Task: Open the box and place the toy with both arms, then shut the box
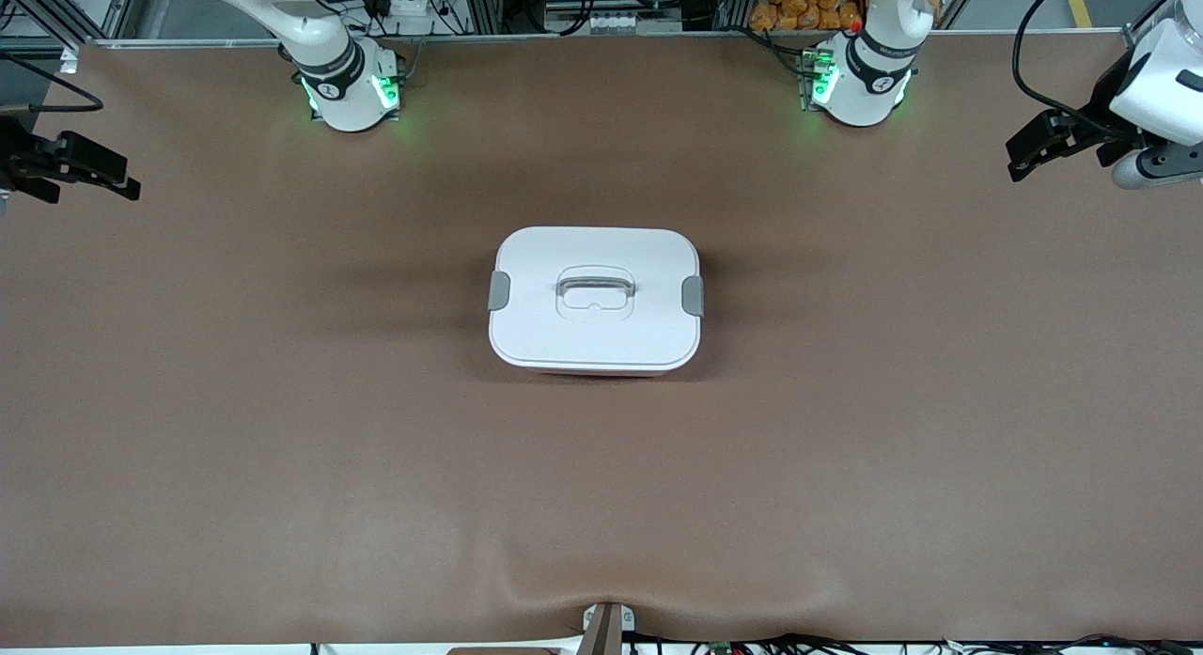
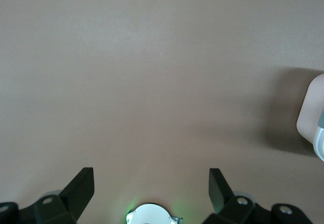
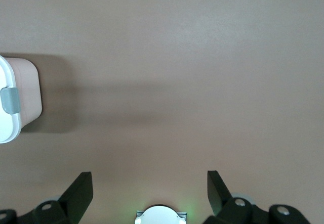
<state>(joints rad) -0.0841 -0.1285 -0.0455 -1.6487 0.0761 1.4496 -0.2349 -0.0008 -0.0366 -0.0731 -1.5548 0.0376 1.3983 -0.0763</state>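
The box stands in the middle of the table with its white lid on. Its grey clips sit at both short ends, and the grey-edged handle lies flat in its recess. A thin pink strip of the tub shows under the lid. The toy is out of view. My left gripper is open and empty over the left arm's end of the table. My right gripper is open and empty over the right arm's end. Each wrist view shows open fingers over bare table, with a corner of the box at the frame edge.
The brown table carries only the box. The arm bases glow green along the edge farthest from the front camera. A small bracket sits at the edge nearest it.
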